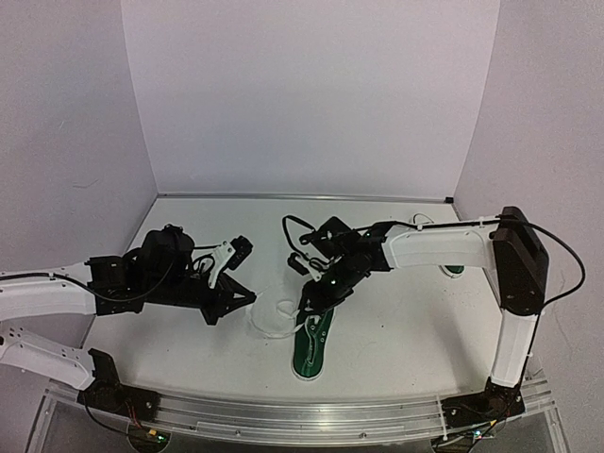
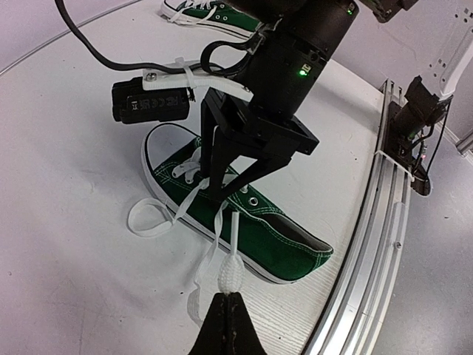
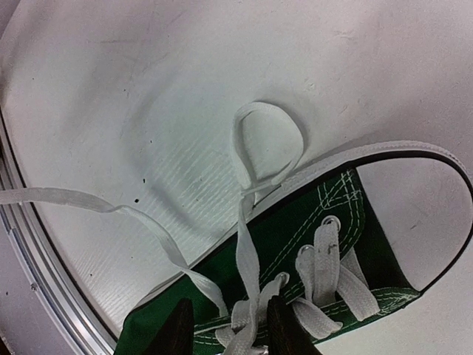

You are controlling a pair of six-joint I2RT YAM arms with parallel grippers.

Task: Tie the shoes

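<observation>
**Left fingers pinching a lace, right fingers hanging over the shoe**

The left fingers (image 2: 228, 322) are squeezing shut on the end of a white lace (image 2: 228, 272). The lace is running straight out from their tips to a green shoe (image 2: 277, 238). The shoe is sitting on its sole on the table (image 2: 66, 244), just past those tips. Its white toe is pointing away and to the left of them.

The right fingers (image 2: 219, 192) are pointing down at the lace holes in the middle of that shoe. In the right wrist view they are standing apart. A lace is passing up between them with a little gap on each side, so they are not gripping anything.

A loop of lace (image 3: 267, 140) is lying flat on the table just beyond the right fingers, beside the shoe's white edge. Another strand (image 3: 74, 198) is trailing off to their left, toward the metal rail (image 3: 22, 244).

The big black right wrist is blocking the left wrist view of the shoe's tongue. A small black camera (image 2: 151, 100) is sticking out from it, above the toe.

The second shoe (image 2: 211, 13) is lying far behind the right fingers. In the top view the right arm is hiding most of it.
</observation>
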